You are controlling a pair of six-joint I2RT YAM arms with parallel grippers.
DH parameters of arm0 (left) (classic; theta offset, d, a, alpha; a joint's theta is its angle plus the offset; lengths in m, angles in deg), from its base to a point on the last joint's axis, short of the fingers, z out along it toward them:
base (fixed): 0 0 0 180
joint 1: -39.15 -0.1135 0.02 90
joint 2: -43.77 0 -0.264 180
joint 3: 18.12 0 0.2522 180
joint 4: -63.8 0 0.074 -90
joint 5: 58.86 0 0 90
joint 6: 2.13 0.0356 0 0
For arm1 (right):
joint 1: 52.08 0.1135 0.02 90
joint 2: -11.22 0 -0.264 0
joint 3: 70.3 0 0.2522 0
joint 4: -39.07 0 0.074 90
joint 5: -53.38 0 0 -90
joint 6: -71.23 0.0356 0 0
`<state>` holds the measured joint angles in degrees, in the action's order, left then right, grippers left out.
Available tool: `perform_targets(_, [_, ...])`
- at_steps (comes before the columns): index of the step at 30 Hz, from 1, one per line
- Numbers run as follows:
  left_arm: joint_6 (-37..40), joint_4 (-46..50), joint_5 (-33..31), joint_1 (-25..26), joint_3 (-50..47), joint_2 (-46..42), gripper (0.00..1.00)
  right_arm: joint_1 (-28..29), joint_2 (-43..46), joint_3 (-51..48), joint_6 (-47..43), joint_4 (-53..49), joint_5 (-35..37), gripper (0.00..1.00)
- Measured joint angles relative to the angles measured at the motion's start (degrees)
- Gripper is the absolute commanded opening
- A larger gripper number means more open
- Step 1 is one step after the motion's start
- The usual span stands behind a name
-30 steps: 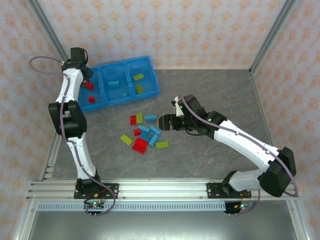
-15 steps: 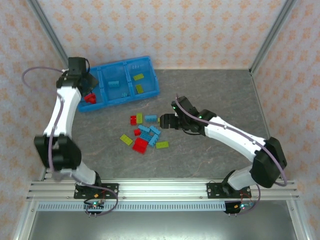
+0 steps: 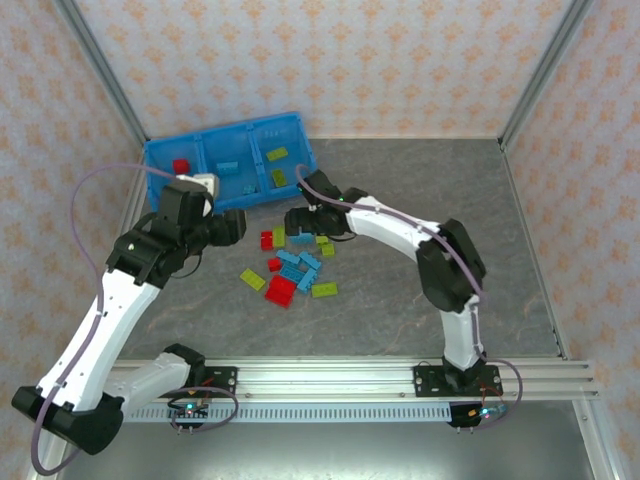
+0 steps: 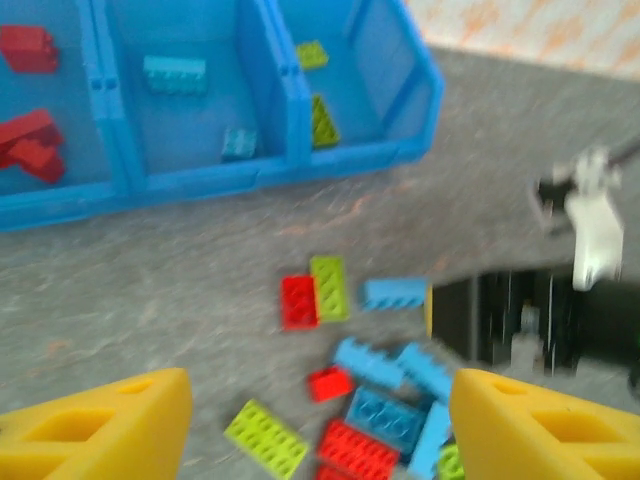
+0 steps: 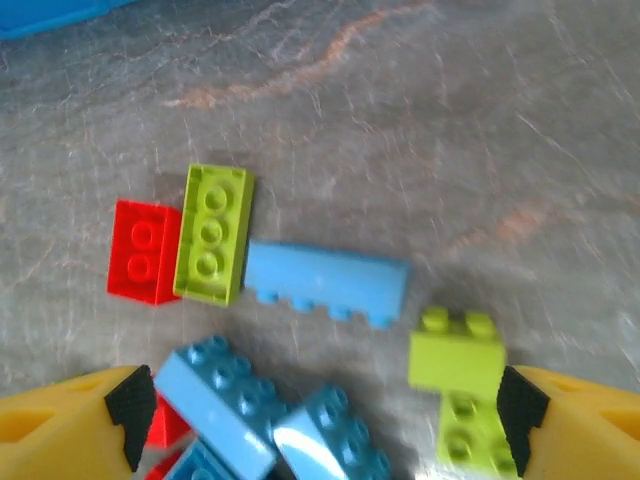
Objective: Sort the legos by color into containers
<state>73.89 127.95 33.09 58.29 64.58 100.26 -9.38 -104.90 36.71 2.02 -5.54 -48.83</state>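
Both arms reached toward mid-frame. My left fingers (image 3: 234, 227) and right fingers (image 3: 296, 220) were spread wide and empty, flanking roughly a dozen loose legos (image 3: 290, 268) on the tabletop (image 3: 400, 300). The tray (image 3: 305, 160), upper left, held two blue and two green; its blurred reds I couldn't count.

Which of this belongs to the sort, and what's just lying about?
Job: loose legos, blue tray, sorted bricks in it, left gripper and right gripper, both open.
Not the job: aluminium rail, patterned walls.
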Motion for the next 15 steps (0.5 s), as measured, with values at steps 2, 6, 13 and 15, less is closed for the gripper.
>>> perform_targets(2, [3.6, 0.1, 0.6, 0.0, -2.8, -2.4, 0.79, 0.1, -4.8, 5.5, 0.0, -2.1, 1.0, 0.92])
perform_targets(6, [8.0, 0.1, 2.1, 0.0, -7.3, -5.0, 0.83, 0.4, -12.2, 12.6, 0.0, -5.9, 2.4, 0.86])
perform_targets(13, [9.6, -0.2, 1.7, 0.0, -9.5, -5.1, 0.87, 1.7, -18.4, 18.6, 0.2, -11.8, 4.1, 0.62])
perform_targets(15, [9.6, -0.3, 1.6, 0.0, -10.2, -5.6, 0.89, 1.9, -18.4, 19.1, 0.9, -12.3, 4.5, 0.52])
